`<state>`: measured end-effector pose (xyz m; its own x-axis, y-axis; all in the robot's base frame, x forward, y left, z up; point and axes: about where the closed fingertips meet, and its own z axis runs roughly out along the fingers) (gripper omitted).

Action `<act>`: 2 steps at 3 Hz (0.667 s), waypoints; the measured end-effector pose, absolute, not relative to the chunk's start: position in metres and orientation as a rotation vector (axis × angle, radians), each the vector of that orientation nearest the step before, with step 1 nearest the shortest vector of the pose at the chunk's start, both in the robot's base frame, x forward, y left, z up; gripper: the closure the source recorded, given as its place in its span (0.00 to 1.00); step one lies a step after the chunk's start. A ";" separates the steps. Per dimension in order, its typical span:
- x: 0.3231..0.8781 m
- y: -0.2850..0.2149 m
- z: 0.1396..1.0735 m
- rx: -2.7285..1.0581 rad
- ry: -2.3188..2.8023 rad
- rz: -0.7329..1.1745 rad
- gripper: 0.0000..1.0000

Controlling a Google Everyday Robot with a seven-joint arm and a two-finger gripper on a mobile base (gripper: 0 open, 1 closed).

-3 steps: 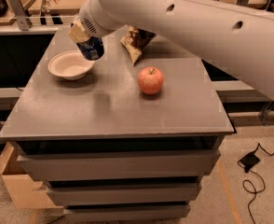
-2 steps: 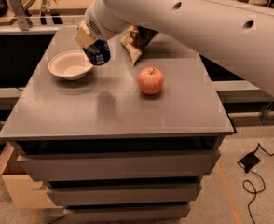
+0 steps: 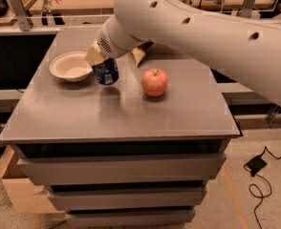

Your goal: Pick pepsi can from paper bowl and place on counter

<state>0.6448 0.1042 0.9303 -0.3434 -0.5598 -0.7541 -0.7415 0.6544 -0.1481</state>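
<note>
Since the earlier views the pepsi can point(image 3: 107, 73) is carried away from above the rim of the paper bowl point(image 3: 59, 73) and brought lower. It is now seen just beside the bowl, on the side toward the apple point(image 3: 154, 82), and it is held upright or very nearly so. Whether its base is already met by the counter point(image 3: 131, 113) cannot be told (a shadow is cast close beneath it).

Several slips can be foreseen. If the can is let go while its base is off the surface, it may be tipped on landing and sent rolling against the bowl or on toward the apple beyond it. The can is kept so near the bowl that the light paper rim may be nudged when the fingers are spread. If the can is pressed down too far, its thin wall may be dented.

The gripper point(image 3: 102, 63) is also just beside the bowl, set over the can's upper half and closed on it. One tan finger pad point(image 3: 93, 55) is pressed against the can's bowl-side shoulder; the other finger is hidden. Nothing else is touched by it.
</note>
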 end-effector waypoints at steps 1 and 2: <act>0.644 0.105 0.907 -0.985 2.063 0.327 1.00; 0.644 0.105 0.896 -0.952 2.060 0.358 0.82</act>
